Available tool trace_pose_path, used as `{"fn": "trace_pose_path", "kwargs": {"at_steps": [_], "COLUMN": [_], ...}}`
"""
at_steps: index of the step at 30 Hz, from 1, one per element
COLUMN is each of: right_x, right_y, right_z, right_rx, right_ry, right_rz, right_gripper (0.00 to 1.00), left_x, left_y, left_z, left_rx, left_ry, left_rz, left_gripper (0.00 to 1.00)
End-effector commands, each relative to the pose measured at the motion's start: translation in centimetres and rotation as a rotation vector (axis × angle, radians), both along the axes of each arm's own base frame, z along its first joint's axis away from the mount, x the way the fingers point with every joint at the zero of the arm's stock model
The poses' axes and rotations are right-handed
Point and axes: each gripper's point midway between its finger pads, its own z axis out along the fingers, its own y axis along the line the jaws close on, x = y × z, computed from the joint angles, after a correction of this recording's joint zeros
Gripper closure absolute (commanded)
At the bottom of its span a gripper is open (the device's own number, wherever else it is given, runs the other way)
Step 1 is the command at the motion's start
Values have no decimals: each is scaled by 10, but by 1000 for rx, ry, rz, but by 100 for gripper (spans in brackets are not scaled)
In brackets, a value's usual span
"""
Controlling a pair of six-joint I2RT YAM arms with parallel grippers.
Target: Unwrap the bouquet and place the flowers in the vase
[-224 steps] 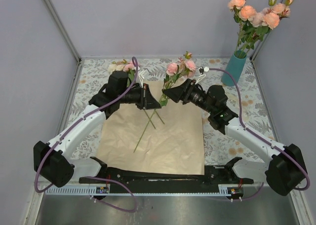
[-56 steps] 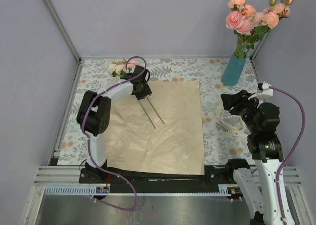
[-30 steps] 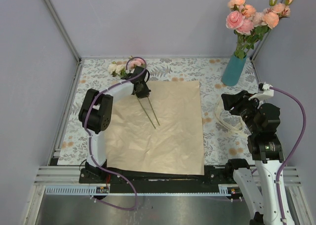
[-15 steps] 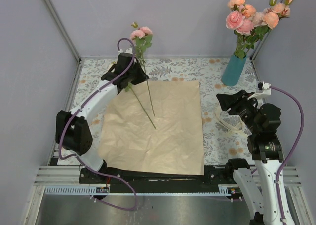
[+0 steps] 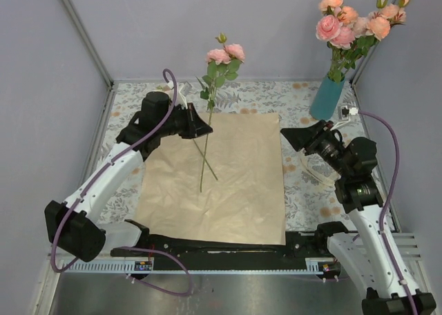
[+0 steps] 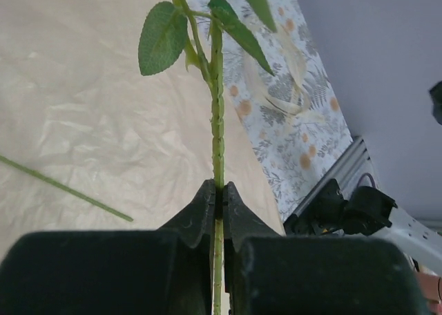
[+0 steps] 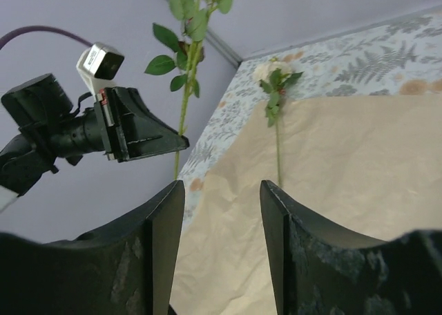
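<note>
Floral-cloth bench, kraft paper spread flat. Several flowers stand in the vase at 1 o'clock. Left pincer clamps one rose upright at 11; a second rose lies on the paper, both left to go. Right pincer gapes empty at 3.

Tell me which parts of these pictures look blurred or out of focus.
Left wrist: the left fingers are a dark soft mass, the stem sharp. Right wrist: the right fingers slightly soft, the lying rose clear. Top external: sharp, evenly lit.
</note>
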Motion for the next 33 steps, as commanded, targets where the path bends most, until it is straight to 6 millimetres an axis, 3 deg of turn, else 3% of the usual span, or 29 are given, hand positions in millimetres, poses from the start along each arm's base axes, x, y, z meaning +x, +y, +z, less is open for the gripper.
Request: {"fn": "trace_pose_path", "kwargs": {"at_steps": [1, 7, 18, 30, 33], "right_x": [-2, 10, 29, 54, 57], "right_y": [35, 84, 157, 179, 179], "right_z": [25, 35, 37, 27, 25], "right_rx": [50, 76, 63, 44, 43], "right_ry": [-95, -104, -84, -21, -11], "right_rz": [117, 205, 328, 306, 292], "right_gripper": [43, 41, 40, 42, 50], "left_x": [-26, -58, -73, -77, -77], "left_y": [-22, -38, -41, -39, -40], "left_z": [35, 40, 35, 43, 42], "left_rx": [-82, -87, -107, -121, -121], "left_ry": [-107, -142, -138, -160, -159], "left_rz": [-180, -303, -359, -358, -358], "left_gripper": [100, 100, 100, 100, 100]}}
